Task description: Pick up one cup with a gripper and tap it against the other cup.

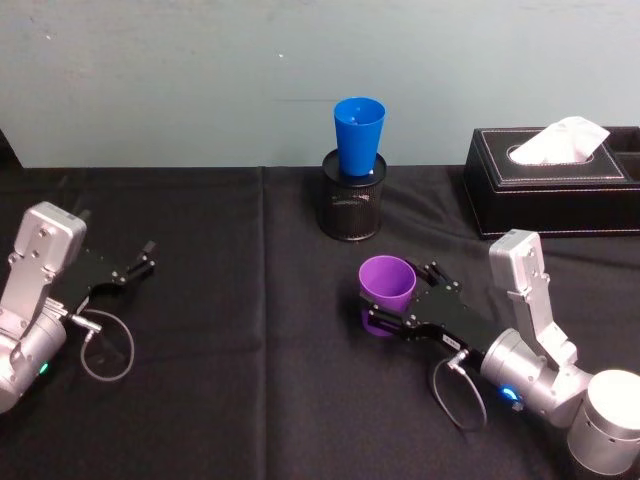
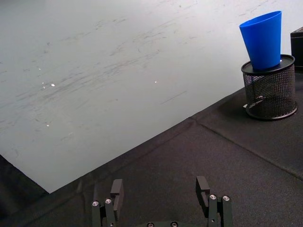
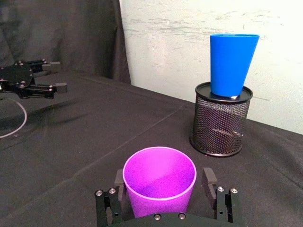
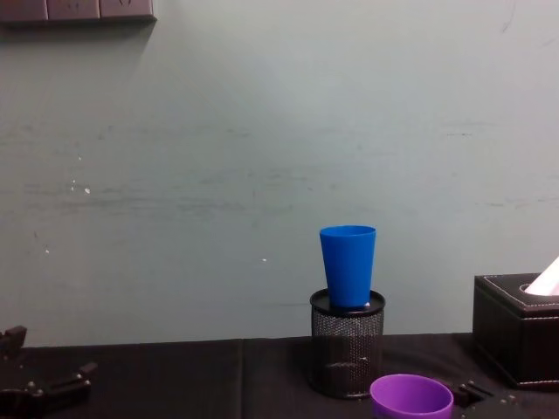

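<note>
- The purple plastic cup with the wide round rim [image 1: 388,282] stands on the black tablecloth [image 1: 250,350], in the lower middle of the head view.
- The right black two-fingered gripper [image 1: 400,298] has one finger on each side of this cup. It looks open, and the right wrist view shows a small gap beside one finger [image 3: 208,180]. I think it is placed so it can squeeze and lift.
- The bright blue plastic cup [image 1: 358,135] sits up high on the upturned round black mesh pen holder [image 1: 351,205], well apart, at the top middle.
- The left black gripper [image 1: 135,265] hovers open and empty at the left edge.
- The chest view shows from the side how tall the blue cup stands, which the head view does not show.
</note>
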Motion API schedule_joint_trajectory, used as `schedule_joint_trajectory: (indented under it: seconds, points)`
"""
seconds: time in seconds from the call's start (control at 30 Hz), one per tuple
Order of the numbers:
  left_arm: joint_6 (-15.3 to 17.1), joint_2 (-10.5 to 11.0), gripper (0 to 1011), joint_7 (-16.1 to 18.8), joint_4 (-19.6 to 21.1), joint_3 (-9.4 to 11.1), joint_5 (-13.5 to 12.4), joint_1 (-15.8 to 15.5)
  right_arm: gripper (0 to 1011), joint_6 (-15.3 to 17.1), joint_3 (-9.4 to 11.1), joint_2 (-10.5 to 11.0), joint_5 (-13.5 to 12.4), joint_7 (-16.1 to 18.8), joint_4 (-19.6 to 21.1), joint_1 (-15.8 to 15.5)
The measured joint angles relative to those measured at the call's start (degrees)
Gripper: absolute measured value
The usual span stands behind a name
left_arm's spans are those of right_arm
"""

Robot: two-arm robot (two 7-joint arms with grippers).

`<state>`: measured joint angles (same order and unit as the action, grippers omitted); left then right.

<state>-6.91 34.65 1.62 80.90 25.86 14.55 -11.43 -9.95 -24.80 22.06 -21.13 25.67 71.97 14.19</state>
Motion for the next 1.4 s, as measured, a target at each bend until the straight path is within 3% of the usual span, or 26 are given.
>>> schedule_joint_trajectory:
  seconds: [0.23,0.6,1.0,1.4]
  points:
    - [0.00,0.00,1000,0.00,0.00,0.00,0.00,0.00,1002,0.01,0.84,-1.79,-0.29,1.27,-2.06,0.93]
    - [0.00,0.00,1000,0.00,0.00,0.00,0.00,0.00,1002,-0.04,0.71,-1.51,-0.29,1.19,-1.70,0.83]
    - [0.00,0.00,1000,0.00,0.00,0.00,0.00,0.00,783,-0.08,0.62,-1.40,-0.23,1.05,-1.53,0.76]
    - [0.00,0.00,1000,0.00,0.00,0.00,0.00,0.00,734,0.13,0.68,-1.12,0.47,0.97,-0.43,0.51]
